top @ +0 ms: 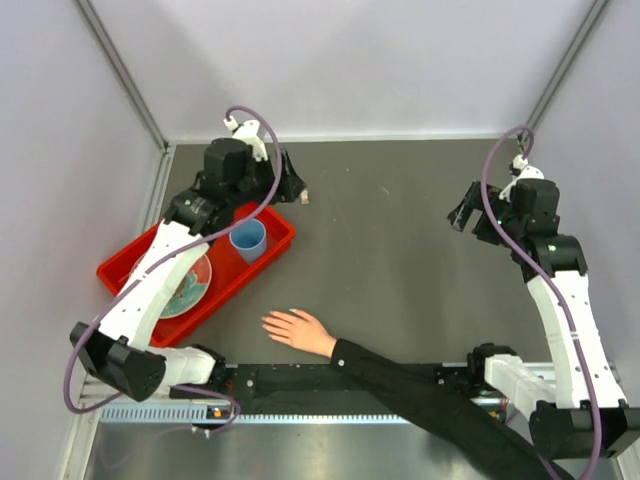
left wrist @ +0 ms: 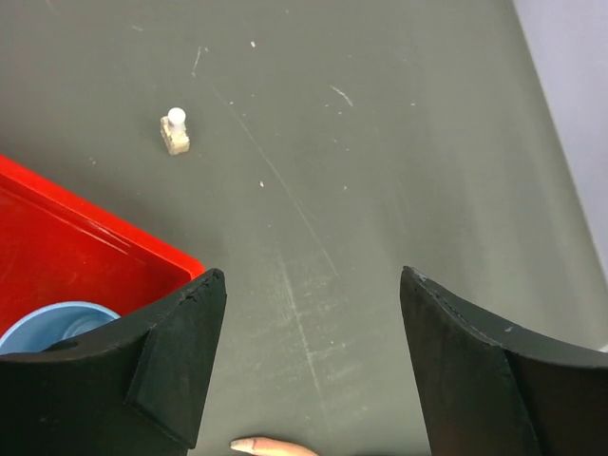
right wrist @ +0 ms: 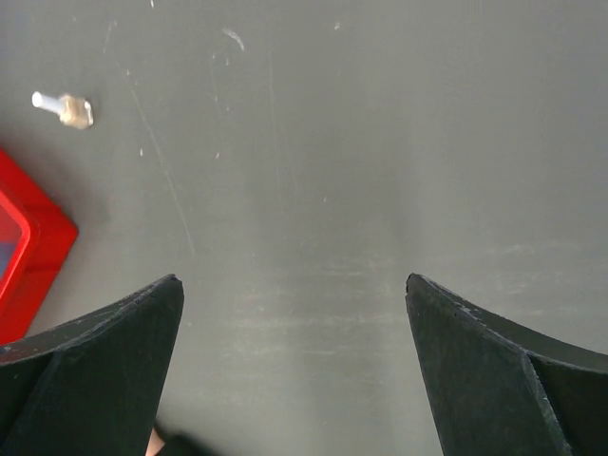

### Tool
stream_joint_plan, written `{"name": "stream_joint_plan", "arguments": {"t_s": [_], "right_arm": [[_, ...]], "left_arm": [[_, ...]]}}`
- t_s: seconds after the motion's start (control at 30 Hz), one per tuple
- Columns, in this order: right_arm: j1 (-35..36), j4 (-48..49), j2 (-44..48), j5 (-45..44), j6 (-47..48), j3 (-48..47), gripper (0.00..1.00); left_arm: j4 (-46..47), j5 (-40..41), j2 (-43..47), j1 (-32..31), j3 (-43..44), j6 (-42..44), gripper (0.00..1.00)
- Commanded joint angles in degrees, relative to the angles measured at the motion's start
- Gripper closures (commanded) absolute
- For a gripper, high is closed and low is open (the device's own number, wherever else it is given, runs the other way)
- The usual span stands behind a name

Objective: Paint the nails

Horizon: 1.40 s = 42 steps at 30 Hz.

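Hand [top: 300, 332] on counter [top: 400, 270], lower centre of top view, fingers spread, nails [top: 268, 322] at its left end. Red tray [top: 255, 278] with blue cup [top: 248, 240] sits up-left of it, small bottle [top: 303, 197] just off the tray's upper-right corner. Left pincer [left wrist: 312, 275] near the bottle, right pincer [right wrist: 293, 279] at right: both wide, holding nothing.

tray [top: 240, 282]: on table [top: 400, 250], left side
plate [top: 190, 285]: in tray, left of cup
cup [top: 248, 240]: in tray, right end
bottle [top: 303, 197]: on table, just behind tray's right corner
hand [top: 298, 330]: on table, before tray's right end, fingers pointing left
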<state>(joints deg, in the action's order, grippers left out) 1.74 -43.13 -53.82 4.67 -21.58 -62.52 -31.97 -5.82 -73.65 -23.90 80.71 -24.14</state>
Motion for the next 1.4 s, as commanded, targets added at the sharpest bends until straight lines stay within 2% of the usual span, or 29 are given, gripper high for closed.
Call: {"name": "stream_joint_plan", "arguments": {"t_s": [0.0, 0.2, 0.43, 0.5, 0.77, 0.9, 1.13, 1.37], "right_arm": [[-0.4, 4.5, -1.5, 3.7, -1.7, 1.9, 0.01], [-0.3, 3.6, -1.8, 4.1, -0.2, 2.5, 0.01], [-0.3, 3.6, 0.6, 5.8, 0.3, 2.2, 0.01], [-0.3, 3.2, 1.2, 5.9, 0.8, 2.1, 0.01], [-0.4, 2.9, 2.5, 5.9, 1.9, 3.7, 0.01], [-0.4, 3.5, 2.7, 6.4, 2.0, 4.2, 0.01], [-0.3, 3.9, 1.9, 6.7, 2.0, 4.2, 0.01], [-0.4, 4.2, 1.8, 6.6, 2.0, 4.4, 0.01]], "left_arm": [[5.9, 5.1, -0.6, -0.9, -1.1, 0.2, 0.21], [4.7, 13.5, -9.8, -2.4, 2.0, 1.5, 0.3], [0.6, 23.1, -28.6, -2.3, 16.2, 4.6, 0.4], [-0.5, 23.7, -34.7, -2.3, 20.1, 5.2, 0.42], [-2.8, 23.0, -51.4, -1.3, 35.3, 6.9, 0.42], [-6.0, 24.2, -55.5, -1.1, 40.7, 6.6, 0.44], [-5.9, 26.4, -56.4, -1.1, 38.0, 5.9, 0.47], [-4.9, 25.2, -57.1, -0.7, 35.7, 5.6, 0.51]]}}
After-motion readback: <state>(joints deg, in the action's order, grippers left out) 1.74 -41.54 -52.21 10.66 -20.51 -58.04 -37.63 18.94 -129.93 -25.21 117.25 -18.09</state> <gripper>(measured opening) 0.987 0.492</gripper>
